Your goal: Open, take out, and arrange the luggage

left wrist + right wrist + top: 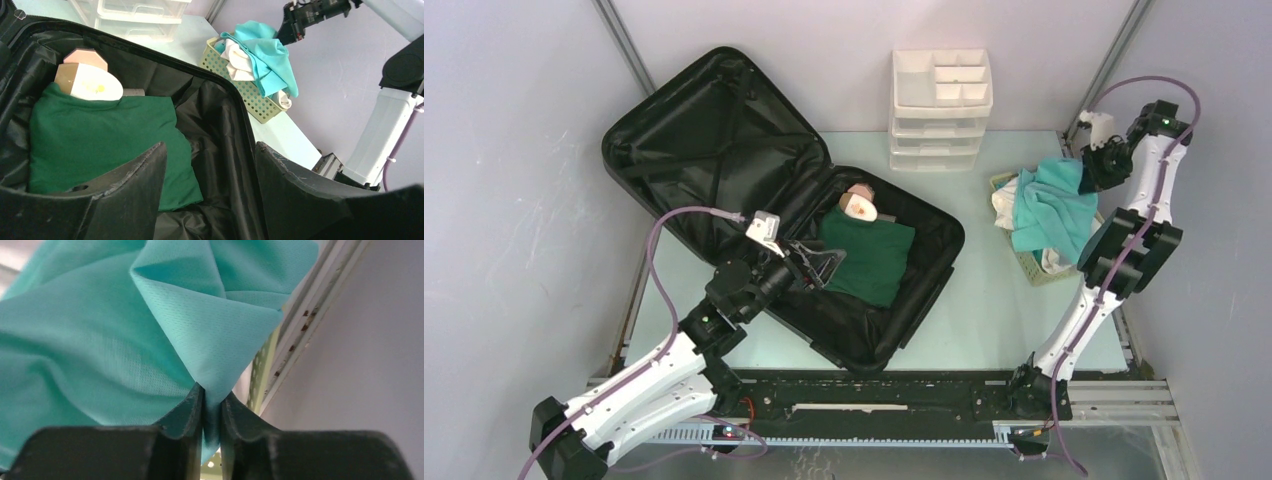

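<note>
- Left pincer [209, 155] sits closest to my view, hanging over the packed half of the luggage [714, 130]. Its jaws are wide, with nothing between them and nothing touched that I can see.
- Luggage lies open on the left half of the counter [984, 310]. Its long axis runs on a diagonal from far left, where the lid stands back toward the corner, to near right, where the packed half lies flat.
- Green folded cloth [869, 262] fills that packed half, just beyond the left fingertips and a little to their right. A pale round item [860, 205], which I cannot identify, rests at its far edge.
- Judging by that, my left arm is much the nearer for taking things out: a short reach forward and down should bring the green cloth between the jaws.
- Right pincer [212, 405] is well apart from the luggage, at the far right, its jaws narrowed to a slit and pinching a fold of teal cloth [1049, 210].
- Teal cloth drapes over a white cloth [1006, 205] in the pale yellow basket [1034, 268].
- White drawer organizer [941, 100] stands farthest back, between luggage and basket.
</note>
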Motion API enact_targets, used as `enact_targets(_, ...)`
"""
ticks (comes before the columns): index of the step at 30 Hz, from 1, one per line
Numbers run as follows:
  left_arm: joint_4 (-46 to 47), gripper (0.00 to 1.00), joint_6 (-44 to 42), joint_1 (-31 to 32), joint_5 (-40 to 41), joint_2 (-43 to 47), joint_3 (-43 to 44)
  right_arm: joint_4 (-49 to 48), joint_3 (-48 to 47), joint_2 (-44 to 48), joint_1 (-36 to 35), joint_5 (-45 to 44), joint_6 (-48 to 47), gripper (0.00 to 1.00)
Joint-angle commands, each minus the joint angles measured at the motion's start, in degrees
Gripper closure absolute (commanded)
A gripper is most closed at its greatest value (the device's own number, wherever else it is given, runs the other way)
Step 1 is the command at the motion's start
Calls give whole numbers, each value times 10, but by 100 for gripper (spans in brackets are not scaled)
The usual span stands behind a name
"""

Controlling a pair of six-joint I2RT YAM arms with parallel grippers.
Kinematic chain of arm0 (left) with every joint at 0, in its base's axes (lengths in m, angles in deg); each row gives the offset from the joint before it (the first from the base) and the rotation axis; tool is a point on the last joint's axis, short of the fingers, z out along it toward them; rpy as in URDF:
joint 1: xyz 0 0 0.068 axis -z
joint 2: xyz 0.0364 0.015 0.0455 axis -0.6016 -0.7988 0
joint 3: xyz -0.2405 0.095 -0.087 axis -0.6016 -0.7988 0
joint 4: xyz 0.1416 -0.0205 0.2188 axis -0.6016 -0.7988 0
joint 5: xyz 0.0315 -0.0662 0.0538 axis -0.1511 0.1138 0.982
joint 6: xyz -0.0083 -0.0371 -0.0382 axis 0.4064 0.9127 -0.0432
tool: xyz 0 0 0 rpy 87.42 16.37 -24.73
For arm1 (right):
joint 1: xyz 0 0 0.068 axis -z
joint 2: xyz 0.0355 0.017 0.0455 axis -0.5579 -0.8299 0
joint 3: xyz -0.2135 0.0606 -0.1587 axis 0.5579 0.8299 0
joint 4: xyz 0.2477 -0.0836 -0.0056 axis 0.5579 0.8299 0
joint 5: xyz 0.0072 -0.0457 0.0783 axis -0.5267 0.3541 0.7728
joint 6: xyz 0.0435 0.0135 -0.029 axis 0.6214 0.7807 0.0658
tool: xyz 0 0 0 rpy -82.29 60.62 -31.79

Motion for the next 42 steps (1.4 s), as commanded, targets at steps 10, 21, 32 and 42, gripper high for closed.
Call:
enact_targets(10, 4, 30, 4, 2, 3, 11, 2, -46, 23, 55, 1, -60, -26, 20)
enact_targets(21, 15, 30, 7, 2, -14, -7, 10, -39, 165, 180, -32, 69, -56, 34)
enact_targets(32, 0, 30, 7, 2, 0, 38, -14, 24, 320, 213, -84, 81, -160, 67)
enact_targets(42, -3, 30, 12, 2, 2, 64, -26, 31, 387, 218, -120, 92, -134, 49)
